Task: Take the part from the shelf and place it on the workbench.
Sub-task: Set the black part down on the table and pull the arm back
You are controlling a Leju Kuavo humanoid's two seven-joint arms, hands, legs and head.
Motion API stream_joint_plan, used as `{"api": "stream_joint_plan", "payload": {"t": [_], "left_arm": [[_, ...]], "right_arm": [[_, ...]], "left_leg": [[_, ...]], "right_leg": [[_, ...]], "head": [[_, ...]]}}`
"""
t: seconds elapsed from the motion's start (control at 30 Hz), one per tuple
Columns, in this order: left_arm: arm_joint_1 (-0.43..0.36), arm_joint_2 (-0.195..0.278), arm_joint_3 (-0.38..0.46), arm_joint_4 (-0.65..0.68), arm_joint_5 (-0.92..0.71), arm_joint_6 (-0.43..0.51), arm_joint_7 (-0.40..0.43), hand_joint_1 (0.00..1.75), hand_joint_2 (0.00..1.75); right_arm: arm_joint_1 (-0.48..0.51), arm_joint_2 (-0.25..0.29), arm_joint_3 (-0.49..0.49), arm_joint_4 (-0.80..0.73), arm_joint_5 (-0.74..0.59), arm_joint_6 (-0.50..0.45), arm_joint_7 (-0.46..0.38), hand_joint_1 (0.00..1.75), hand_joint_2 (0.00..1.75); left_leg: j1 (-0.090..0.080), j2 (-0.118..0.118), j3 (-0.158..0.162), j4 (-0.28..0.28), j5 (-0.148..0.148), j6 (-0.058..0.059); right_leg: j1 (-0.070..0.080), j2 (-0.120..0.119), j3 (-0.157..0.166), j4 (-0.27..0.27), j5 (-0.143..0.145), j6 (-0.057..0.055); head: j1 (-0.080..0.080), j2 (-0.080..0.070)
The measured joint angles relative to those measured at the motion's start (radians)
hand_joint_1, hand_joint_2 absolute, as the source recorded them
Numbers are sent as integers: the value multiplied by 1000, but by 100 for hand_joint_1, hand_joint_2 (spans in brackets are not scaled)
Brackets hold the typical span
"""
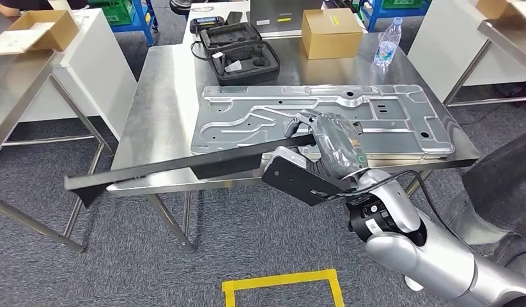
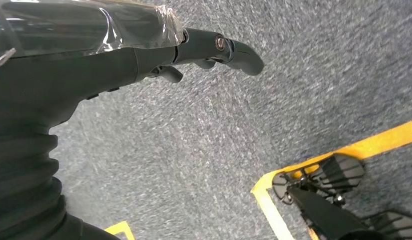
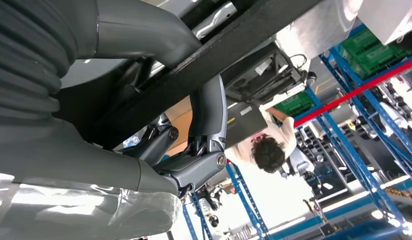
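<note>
A long black bar-shaped part [image 1: 183, 165] with a black plate at its near end hangs level across the front edge of the steel workbench [image 1: 164, 109]. My right hand [image 1: 333, 144] grips it near that plate end, just above the bench edge. In the right wrist view the fingers [image 3: 209, 115] wrap around the black bar [image 3: 234, 55]. The bar's far end sticks out past the bench's left front corner. My left hand [image 2: 118, 55] hangs over the grey carpet with its fingers [image 2: 229, 50] stretched out, holding nothing.
A large silver stamped panel [image 1: 375, 121] covers most of the bench's front half. Behind it stand an open black case [image 1: 244, 54], a cardboard box [image 1: 330, 32] and a water bottle [image 1: 388, 41]. A person's leg [image 1: 503, 185] is at the right. Yellow floor tape [image 1: 279, 284] lies near me.
</note>
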Motion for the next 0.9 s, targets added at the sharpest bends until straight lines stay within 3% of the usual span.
{"api": "stream_joint_plan", "payload": {"t": [0.13,0.17,0.23,0.3,0.33,0.37,0.43,0.5,0.63,0.7,0.77,0.8,0.83,0.87,0.9], "left_arm": [[0,5,-8,0,2,-8,8,0,175],[0,6,-10,0,4,-9,8,0,175],[1,6,-13,0,5,-10,8,0,175],[5,6,-17,0,5,-13,8,0,175],[6,6,-19,0,5,-15,8,0,175],[7,6,-21,0,4,-16,7,0,175],[7,7,-24,0,2,-18,5,0,175],[7,7,-26,0,-4,-20,5,0,175],[7,8,-33,0,-9,-30,6,0,175],[6,8,-33,0,-8,-32,8,0,175],[6,8,-33,0,-6,-34,12,0,175],[7,8,-34,0,-6,-35,14,0,175],[7,8,-34,0,-6,-35,15,0,175],[8,8,-35,0,-6,-37,16,0,175],[8,8,-35,0,-6,-40,16,0,175]], "right_arm": [[2,-6,-11,-8,4,5,5,175,175],[3,-8,-13,-11,5,6,6,175,175],[3,-9,-14,-14,6,8,7,175,175],[5,-9,-14,-16,6,11,7,175,175],[6,-9,-14,-16,6,13,7,175,175],[7,-9,-14,-16,6,14,7,175,175],[6,-9,-14,-17,6,15,7,175,175],[5,-9,-14,-18,7,16,7,175,175],[6,-11,-16,-18,6,16,6,175,175],[7,-13,-18,-18,6,16,5,175,175],[12,-14,-19,-18,6,16,5,175,175],[15,-15,-19,-18,6,16,5,175,175],[17,-16,-19,-18,6,16,5,175,175],[18,-17,-19,-18,6,16,5,175,175],[18,-17,-19,-18,6,16,5,175,175]], "left_leg": [[4,1,-12,33,-29,-20],[6,2,-33,78,-52,-27],[11,3,-108,221,-112,-39],[14,3,-170,320,-132,-42],[15,3,-177,314,-113,-40],[14,3,-163,267,-76,-35],[7,3,-104,117,5,-19],[-2,3,-68,29,37,-6],[-4,4,-53,13,34,13],[-1,4,-43,7,34,25],[-3,4,-38,8,30,32],[-4,4,-36,8,27,34],[-5,3,-33,8,24,35],[-6,2,-29,8,21,34],[-7,1,-23,8,16,33]], "right_leg": [[0,0,4,-5,-8,-23],[-2,0,6,-5,-9,-27],[-1,-2,8,-5,-13,-32],[2,-3,12,-5,-19,-32],[4,-2,17,-5,-22,-31],[5,-2,23,-5,-26,-29],[9,-2,37,-6,-35,-24],[11,-2,43,-6,-42,-18],[7,-2,40,10,-61,-1],[7,-2,-1,102,-108,4],[7,-2,-80,247,-164,6],[7,-2,-111,296,-172,6],[7,-2,-123,303,-159,5],[7,-2,-112,266,-126,2],[9,-2,-84,196,-83,-2]], "head": [[-1,0],[-1,0],[-2,0],[-3,0],[-3,0],[-3,0],[-3,0],[-2,0],[-2,0],[0,0],[1,0],[1,0],[2,0],[2,0],[2,0]]}}
